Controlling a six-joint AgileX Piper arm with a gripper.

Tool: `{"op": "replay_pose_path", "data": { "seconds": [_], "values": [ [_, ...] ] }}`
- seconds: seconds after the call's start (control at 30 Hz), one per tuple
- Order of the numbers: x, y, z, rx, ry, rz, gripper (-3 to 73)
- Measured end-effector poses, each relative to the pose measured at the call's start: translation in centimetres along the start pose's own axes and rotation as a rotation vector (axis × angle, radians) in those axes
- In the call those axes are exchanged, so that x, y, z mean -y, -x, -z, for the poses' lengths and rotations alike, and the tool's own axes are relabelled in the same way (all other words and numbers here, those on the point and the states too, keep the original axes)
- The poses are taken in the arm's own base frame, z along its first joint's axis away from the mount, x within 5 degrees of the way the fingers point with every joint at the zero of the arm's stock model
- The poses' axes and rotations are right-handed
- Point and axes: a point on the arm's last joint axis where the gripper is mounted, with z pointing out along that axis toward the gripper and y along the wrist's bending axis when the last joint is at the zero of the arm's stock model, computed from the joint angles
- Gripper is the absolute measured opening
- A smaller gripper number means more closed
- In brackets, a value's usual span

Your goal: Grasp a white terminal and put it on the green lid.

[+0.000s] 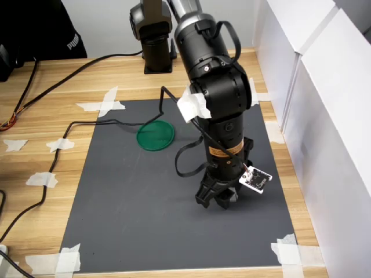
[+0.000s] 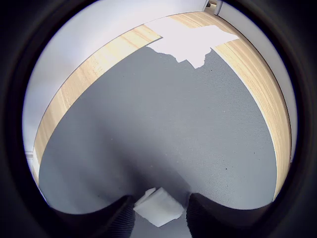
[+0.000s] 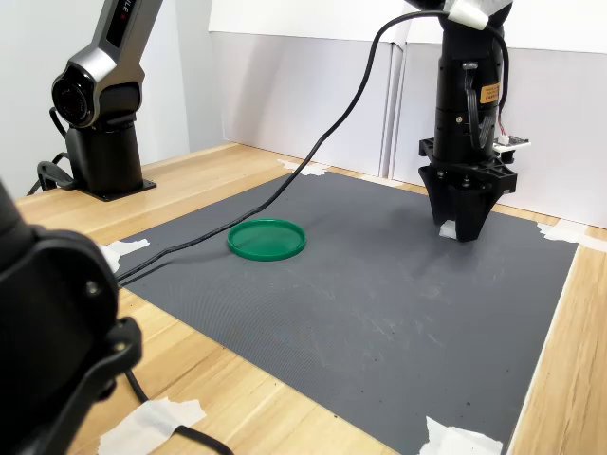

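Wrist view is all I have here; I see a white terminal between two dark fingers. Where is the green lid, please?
Observer: The green lid lies flat on the grey mat, toward the first exterior view's left of the hand and apart from it.
Operator: Is the hand up off the mat?
Observer: No. In the second exterior view its tips are down at the mat, with the white terminal at mat level.
Operator: Is anything on the lid?
Observer: Nothing. It is bare in both exterior views.
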Motion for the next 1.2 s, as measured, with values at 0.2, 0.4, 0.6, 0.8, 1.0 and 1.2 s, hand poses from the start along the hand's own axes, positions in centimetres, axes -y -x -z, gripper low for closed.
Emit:
{"op": "replay_pose_path", "data": {
  "seconds": [0.2,0.4,0.6,0.8,1.0,1.2],
  "values": [
    [0.0,0.0,0.0,0.000,0.000,-0.001,38.6],
    [0.0,0.0,0.0,-0.002,0.001,-0.001,36.9],
    [-0.1,-0.1,1.1,-0.008,0.007,-0.004,36.9],
    [-0.3,0.0,5.1,0.023,-0.012,-0.001,36.9],
    [-0.8,-0.6,7.7,-0.004,0.007,0.000,36.9],
    [-1.6,-1.7,10.0,-0.016,0.016,-0.013,36.9]
  ]
}}
